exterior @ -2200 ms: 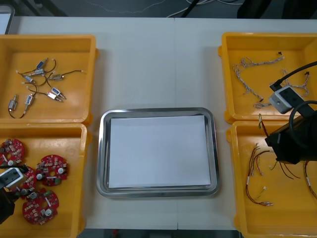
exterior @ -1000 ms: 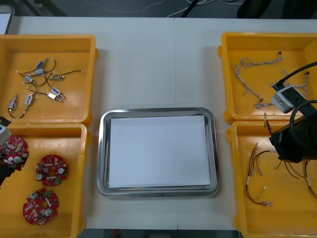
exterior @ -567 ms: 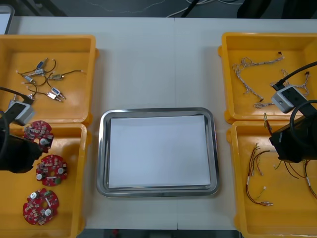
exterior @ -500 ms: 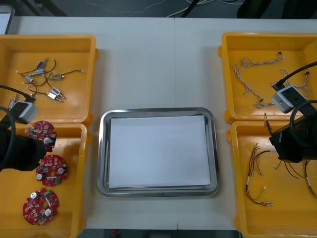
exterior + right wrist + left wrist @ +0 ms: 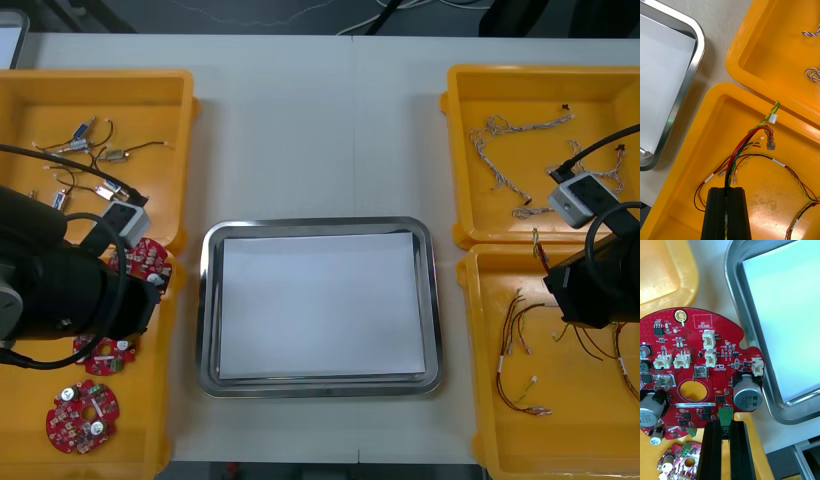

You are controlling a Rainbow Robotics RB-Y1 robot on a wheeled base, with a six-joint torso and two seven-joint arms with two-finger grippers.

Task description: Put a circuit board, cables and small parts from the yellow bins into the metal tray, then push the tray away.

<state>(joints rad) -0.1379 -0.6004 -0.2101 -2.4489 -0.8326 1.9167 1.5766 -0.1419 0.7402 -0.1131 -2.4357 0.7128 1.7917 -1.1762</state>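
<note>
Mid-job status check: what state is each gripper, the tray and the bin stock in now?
left gripper: shut on the held circuit board.
held circuit board: clamped by its edge, lifted, beside the metal tray.
right gripper: shut on a cable over the near right bin.
metal tray: white inside, nothing loaded.
spare circuit boards: lying in the near left bin.
small metal parts: loose in the far left bin.
</note>
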